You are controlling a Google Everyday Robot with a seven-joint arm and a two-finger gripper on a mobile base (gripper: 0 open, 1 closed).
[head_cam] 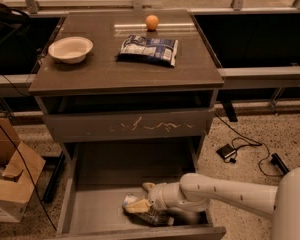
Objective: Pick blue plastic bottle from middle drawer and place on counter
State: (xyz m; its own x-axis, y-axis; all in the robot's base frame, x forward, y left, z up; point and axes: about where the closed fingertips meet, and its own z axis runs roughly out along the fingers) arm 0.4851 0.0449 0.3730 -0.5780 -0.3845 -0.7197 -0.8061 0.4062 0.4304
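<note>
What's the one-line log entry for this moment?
gripper: in grey middle drawer, at small clear plastic bottle | dark counter: bottle absent

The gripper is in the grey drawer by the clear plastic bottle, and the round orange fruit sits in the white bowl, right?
No: camera view shows the orange fruit on the dark counter, apart from the white bowl; the gripper is in the drawer.

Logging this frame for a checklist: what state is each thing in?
Grey middle drawer: pulled open.
Scratched-front drawer: closed.
Small clear plastic bottle: lying on drawer floor.
White round bowl: upright, empty.
Blue-and-white snack bag: lying flat.
Robot's tool: inside open drawer, at bottle.
</note>
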